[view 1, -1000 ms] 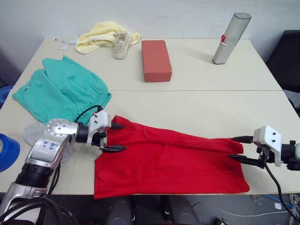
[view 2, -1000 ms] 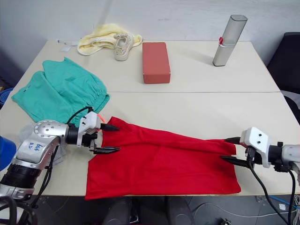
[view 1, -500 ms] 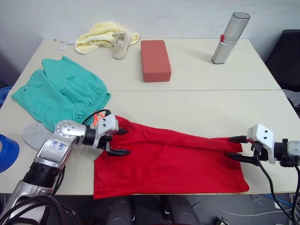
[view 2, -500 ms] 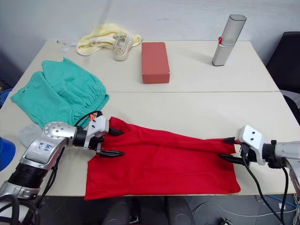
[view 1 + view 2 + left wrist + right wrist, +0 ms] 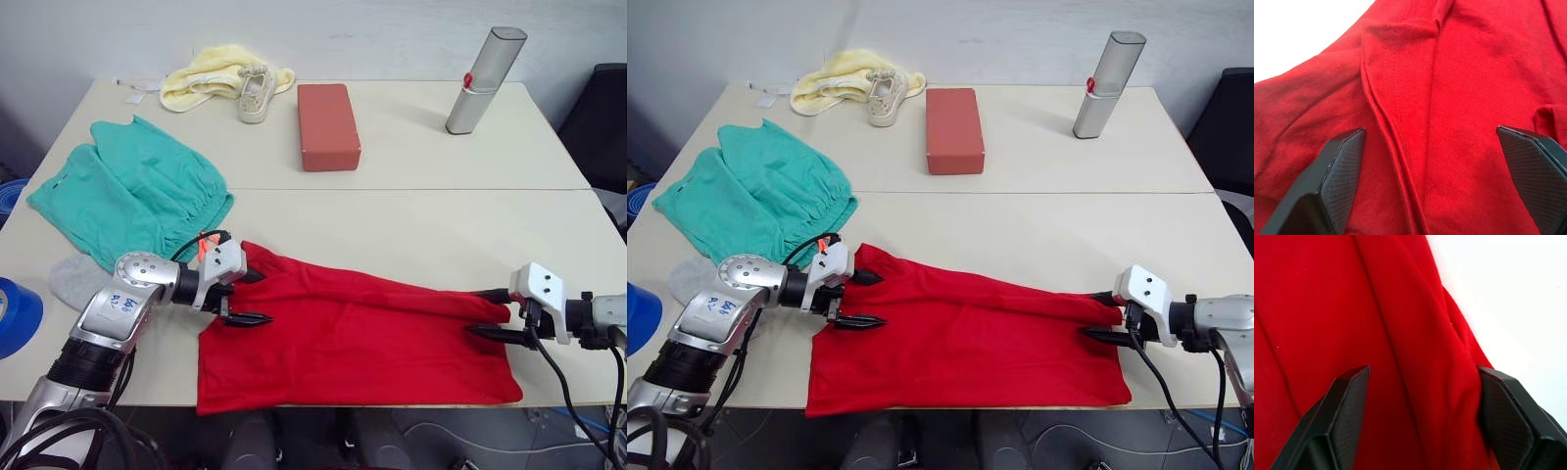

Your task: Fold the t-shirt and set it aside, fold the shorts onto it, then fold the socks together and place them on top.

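The red t-shirt (image 5: 362,338), folded lengthwise into a long band, lies along the table's front edge. My left gripper (image 5: 247,297) is open at the shirt's left end, its fingers straddling the upper left corner; a stitched hem (image 5: 1396,98) lies between the fingertips (image 5: 1339,169). My right gripper (image 5: 492,313) is open at the shirt's right end, with the bunched right edge (image 5: 1440,362) between its fingers (image 5: 1506,416). The teal shorts (image 5: 132,191) lie spread at the left. One grey sock (image 5: 76,281) shows beside them, partly behind my left arm.
At the back stand a pale yellow cloth (image 5: 208,78), a small shoe (image 5: 255,93), a red-brown block (image 5: 328,125) and a silver case (image 5: 485,80). A blue roll (image 5: 15,315) sits at the left edge. A black chair (image 5: 600,113) is at right.
My left gripper has stayed at the shirt's left corner. My right gripper has moved down a little; its fingers still straddle the shirt's right edge. Both stay open.
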